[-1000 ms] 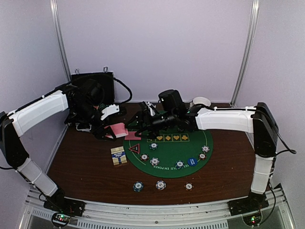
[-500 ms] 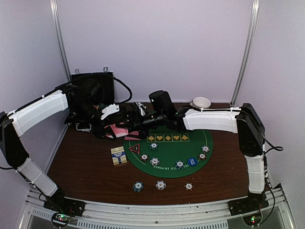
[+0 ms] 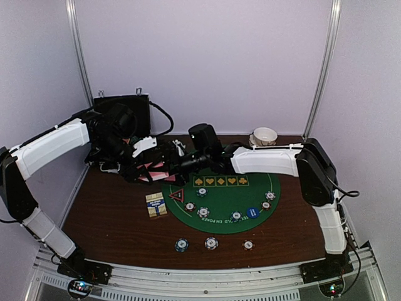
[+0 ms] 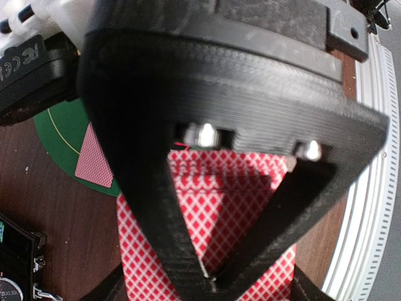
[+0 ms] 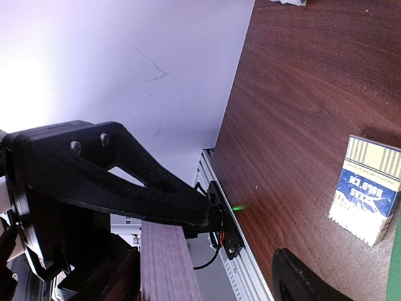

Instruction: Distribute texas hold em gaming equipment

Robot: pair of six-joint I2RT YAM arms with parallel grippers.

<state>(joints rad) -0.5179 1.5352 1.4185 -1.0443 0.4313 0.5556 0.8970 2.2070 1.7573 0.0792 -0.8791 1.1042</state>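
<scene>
My left gripper (image 3: 146, 164) (image 4: 213, 285) is shut on a stack of pink-backed playing cards (image 3: 155, 170) (image 4: 233, 204), held just off the green mat's (image 3: 220, 202) back-left edge. My right gripper (image 3: 170, 160) (image 5: 203, 279) has reached across to it. Its jaws stand apart, with the stack's edge (image 5: 161, 263) between them, close to one finger. A single card (image 4: 94, 164) lies on the mat. Poker chips (image 3: 203, 212) ring the mat and three more (image 3: 211, 242) lie in front of it. A blue disc (image 3: 252, 212) and a red-black triangle marker (image 3: 177, 194) sit on the mat.
A blue-and-white card box (image 3: 156, 204) (image 5: 366, 194) lies left of the mat. A black hard case (image 3: 125, 108) stands at the back left, stacked white bowls (image 3: 265, 135) at the back right. The table's metal rail (image 5: 232, 251) runs along the near edge.
The right arm has swung left across the mat until its gripper reached the cards in the left gripper, and its jaws have narrowed a little. The left arm has stayed put.
</scene>
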